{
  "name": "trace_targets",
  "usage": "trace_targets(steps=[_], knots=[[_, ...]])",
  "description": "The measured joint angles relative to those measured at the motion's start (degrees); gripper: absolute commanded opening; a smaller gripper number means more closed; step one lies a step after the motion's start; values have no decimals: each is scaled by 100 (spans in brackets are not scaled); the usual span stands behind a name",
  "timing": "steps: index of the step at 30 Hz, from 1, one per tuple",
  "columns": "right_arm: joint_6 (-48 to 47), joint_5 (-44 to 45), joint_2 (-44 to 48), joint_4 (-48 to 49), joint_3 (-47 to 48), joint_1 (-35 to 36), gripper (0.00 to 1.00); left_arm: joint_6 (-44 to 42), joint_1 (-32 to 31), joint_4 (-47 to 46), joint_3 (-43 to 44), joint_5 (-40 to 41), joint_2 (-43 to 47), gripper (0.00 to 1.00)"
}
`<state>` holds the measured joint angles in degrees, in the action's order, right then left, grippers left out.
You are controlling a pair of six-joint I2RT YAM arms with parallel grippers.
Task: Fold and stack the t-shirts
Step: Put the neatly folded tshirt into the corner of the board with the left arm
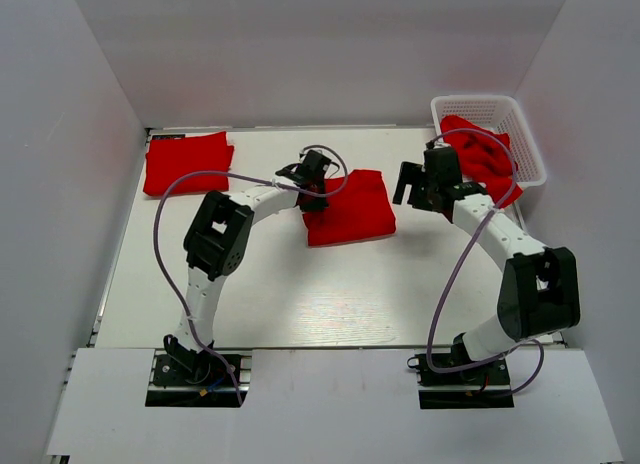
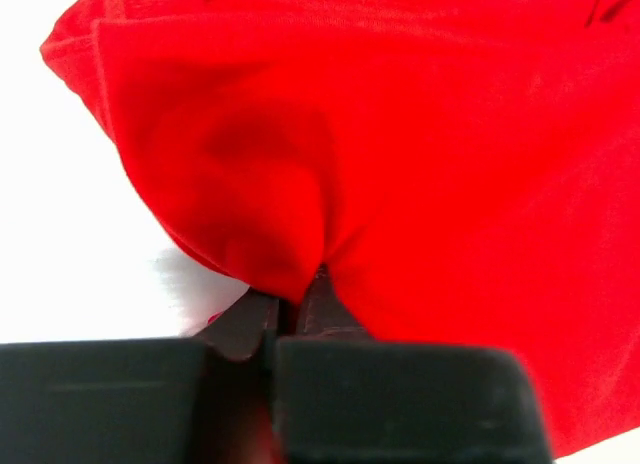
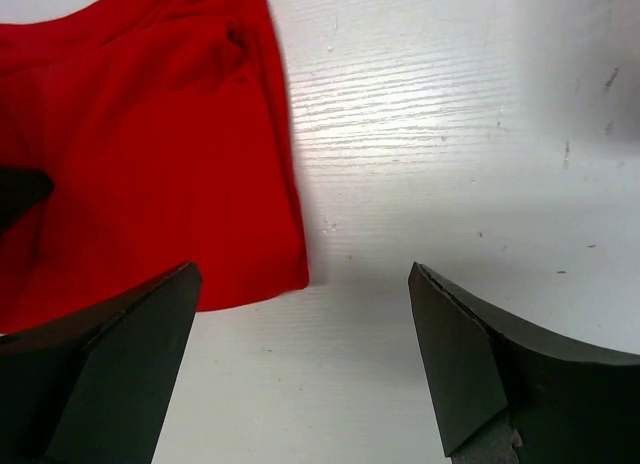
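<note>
A folded red t-shirt (image 1: 350,208) lies in the middle of the table. My left gripper (image 1: 312,191) is shut on its left edge, with the red cloth (image 2: 400,164) bunched at my closed fingertips (image 2: 290,304). A second folded red t-shirt (image 1: 186,162) lies at the far left. More red t-shirts (image 1: 482,154) sit crumpled in the white basket. My right gripper (image 1: 412,189) is open and empty, just right of the middle shirt; in the right wrist view that shirt (image 3: 150,164) lies to the left of my fingers (image 3: 460,354).
The white lattice basket (image 1: 530,144) stands at the far right corner. White walls close in the table on the left, back and right. Purple cables loop over both arms.
</note>
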<state>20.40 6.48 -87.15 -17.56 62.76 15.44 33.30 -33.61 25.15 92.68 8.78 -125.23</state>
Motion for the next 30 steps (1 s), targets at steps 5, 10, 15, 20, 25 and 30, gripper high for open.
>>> trace_targets(steps=[5, 10, 15, 20, 25, 30], knots=[[-13, 149, 236, -33, -44, 0, 90, -444, 48, -59, 76, -127, -35, 0], [-61, 280, 483, -37, -155, 0, 90, -1394, 129, -264, 76, -184, -17, 0], [-146, 369, 564, -52, -181, -4, 90, -2496, 334, 79, 553, -339, -13, 0], [-188, 391, 564, -111, -181, -4, 90, -3342, 564, 442, 1504, -337, -13, 0], [-247, 439, 553, -197, -181, -4, 90, -3917, 807, 636, 1696, -212, -4, 0], [-273, 535, 470, -216, -181, -4, 90, -4437, 1080, 1067, 2070, -101, -4, 0]])
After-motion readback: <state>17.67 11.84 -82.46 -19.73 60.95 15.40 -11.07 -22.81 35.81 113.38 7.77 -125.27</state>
